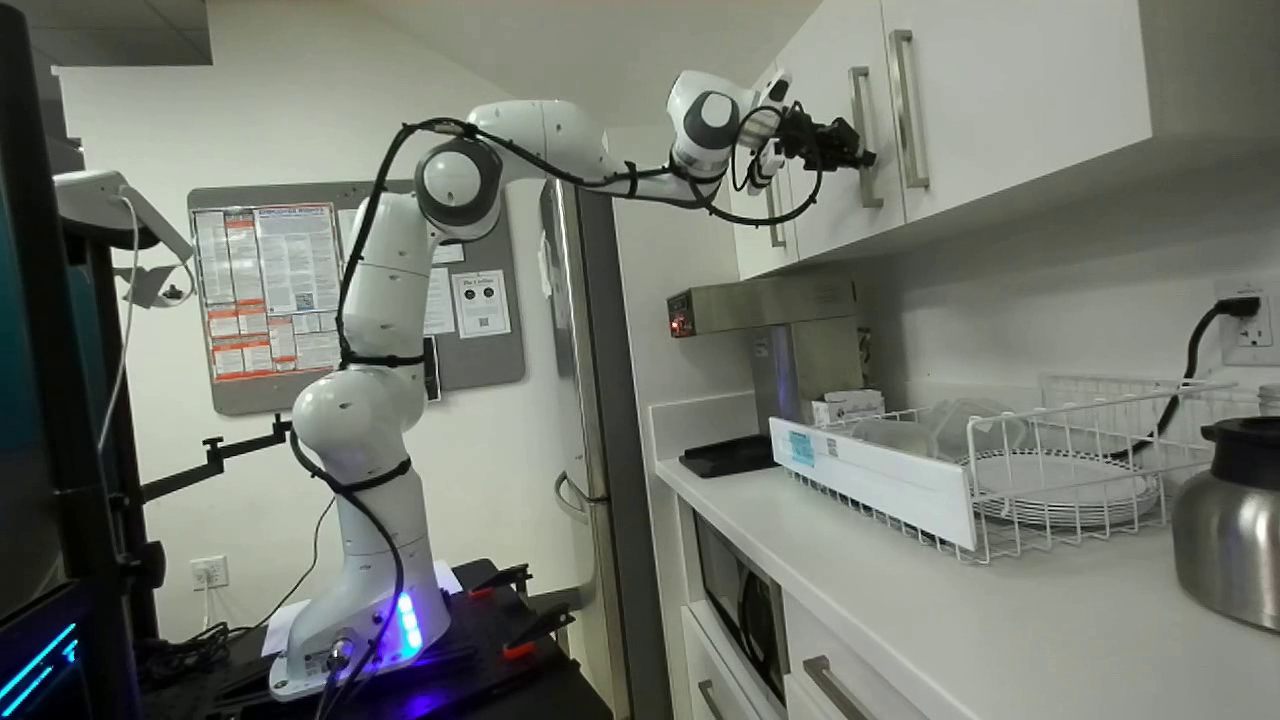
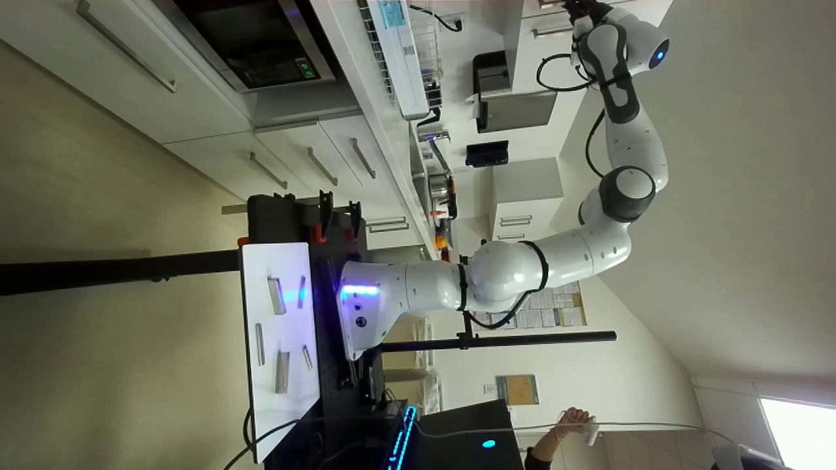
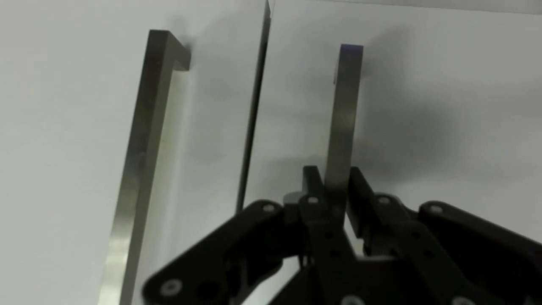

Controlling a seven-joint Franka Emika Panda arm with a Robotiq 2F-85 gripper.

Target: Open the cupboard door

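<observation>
Nearest us in the wrist view, our gripper (image 3: 333, 180) pinches the silver handle (image 3: 345, 114) of the cupboard door (image 3: 427, 123), above the back edge of the counter (image 1: 960, 610). We judge the grasp made; the door looks closed, so the whole outward swing remains.

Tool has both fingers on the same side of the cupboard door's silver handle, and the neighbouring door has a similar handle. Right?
Not quite: the tool doesn't have both fingers on one side. The wrist view shows one on either side of the silver handle on the cupboard door. The neighbouring door does have a similar handle.
</observation>
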